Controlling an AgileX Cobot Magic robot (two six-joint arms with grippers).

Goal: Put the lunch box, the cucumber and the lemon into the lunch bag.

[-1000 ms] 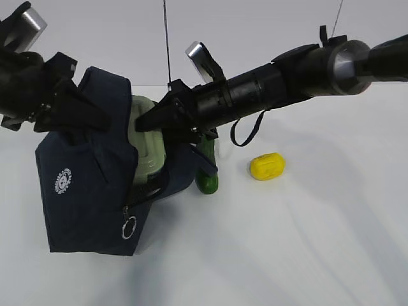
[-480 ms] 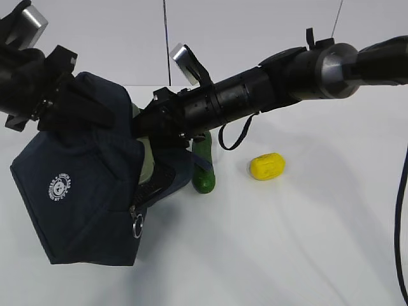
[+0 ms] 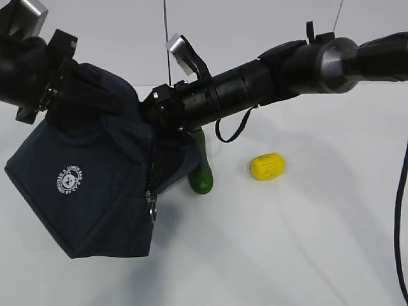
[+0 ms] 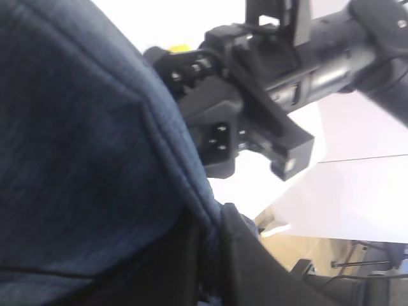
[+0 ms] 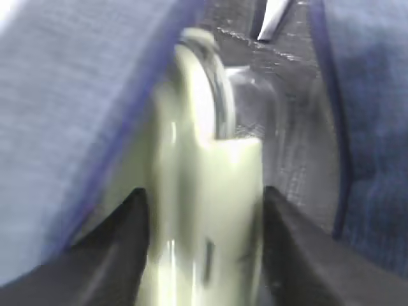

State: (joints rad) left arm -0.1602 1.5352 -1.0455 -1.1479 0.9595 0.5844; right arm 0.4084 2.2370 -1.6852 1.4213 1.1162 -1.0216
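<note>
While the right hand (image 5: 204, 210) grips the lunch box (image 5: 204, 191) with its fingers either side, deep inside the lunch bag (image 3: 83, 185), the left hand (image 4: 213, 255) is clenched on the bag's fabric edge, holding it tilted at far left. The cucumber (image 3: 201, 172) lies just beside the bag; the lemon (image 3: 267, 166) sits further right on the tabletop (image 3: 306, 242).
</note>
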